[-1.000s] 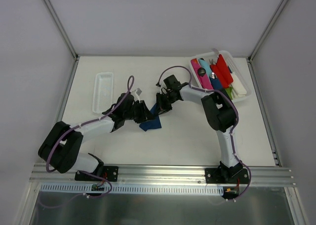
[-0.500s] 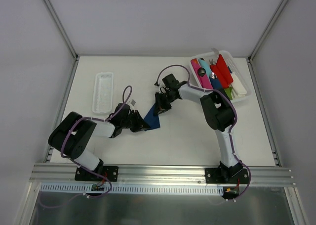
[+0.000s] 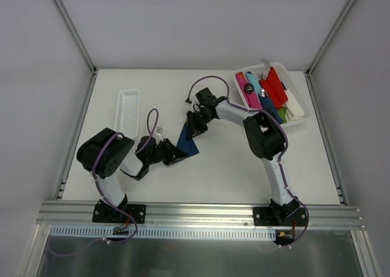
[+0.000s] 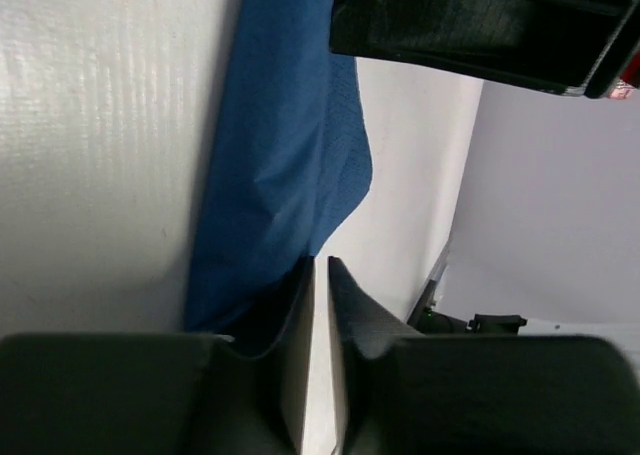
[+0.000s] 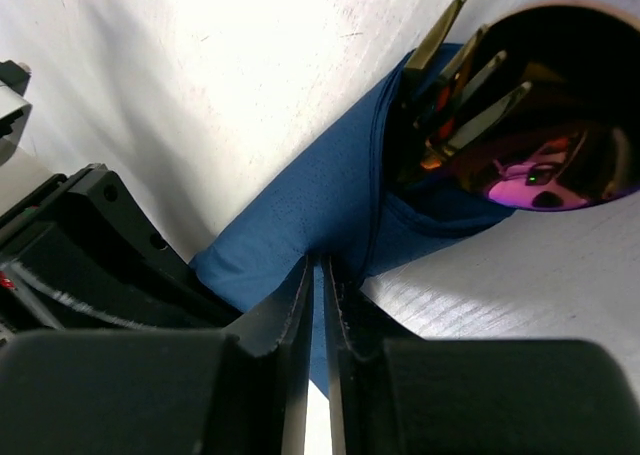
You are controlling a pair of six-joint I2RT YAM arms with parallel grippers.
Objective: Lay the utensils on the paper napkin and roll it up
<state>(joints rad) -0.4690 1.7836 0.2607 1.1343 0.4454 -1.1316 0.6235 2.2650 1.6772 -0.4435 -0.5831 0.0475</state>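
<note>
My left gripper [image 3: 175,154] lies low on the table [image 3: 231,167], at the 7 o'clock corner of the paper napkin [image 3: 187,142]. In its wrist view my two fingers are drawn together to a thin slit with white table showing through. The napkin's blue fold runs up to the tip of one finger and passes under it. Whether any paper is caught in the slit, I cannot tell.

My right gripper [image 3: 194,126] sits at the napkin's 12 o'clock end. There my fingers are clenched on a gathered fold of the blue paper, which bunches at the tips and fills the gap between them.

The napkin lies near the middle of the table, stretched between my two grippers as a narrow slanted shape. From my right wrist, the utensils [image 5: 455,75] lie inside it: slim coppery ends poke out of the open fold at 1 o'clock, beside a shiny rounded head.

A white tray [image 3: 127,112] lies at the napkin's 10 o'clock. A bin [image 3: 303,120] of coloured plastic pieces sits well apart at 2 o'clock.
</note>
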